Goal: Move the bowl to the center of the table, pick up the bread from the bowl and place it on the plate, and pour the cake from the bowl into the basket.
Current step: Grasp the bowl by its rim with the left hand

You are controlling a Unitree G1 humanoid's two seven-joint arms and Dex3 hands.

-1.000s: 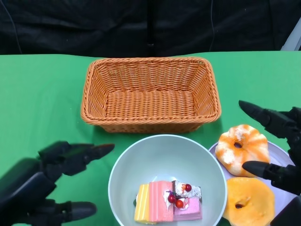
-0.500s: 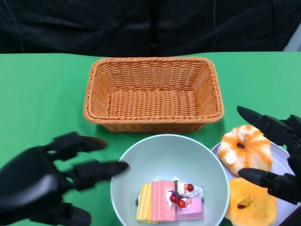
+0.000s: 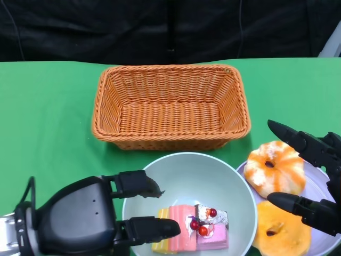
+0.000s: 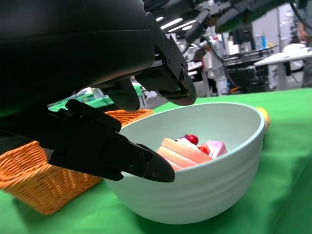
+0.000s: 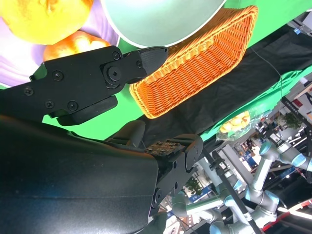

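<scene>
The left hand point(image 3: 88, 216) reaches over the bowl point(image 3: 213, 176), fingers apart, holding nothing. The right hand point(image 3: 314, 181) hovers spread wide over the plate point(image 3: 314, 170). The cake point(image 3: 194, 226) lies in the bowl at the table's point(image 3: 48, 122) near edge.

Woven wicker basket point(image 3: 170, 106); smooth glossy bowl point(image 3: 213, 176); matt green cloth point(image 3: 48, 117).

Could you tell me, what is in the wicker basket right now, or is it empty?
Empty: the head view shows only bare weave inside the basket; the cake sits in the bowl.
</scene>
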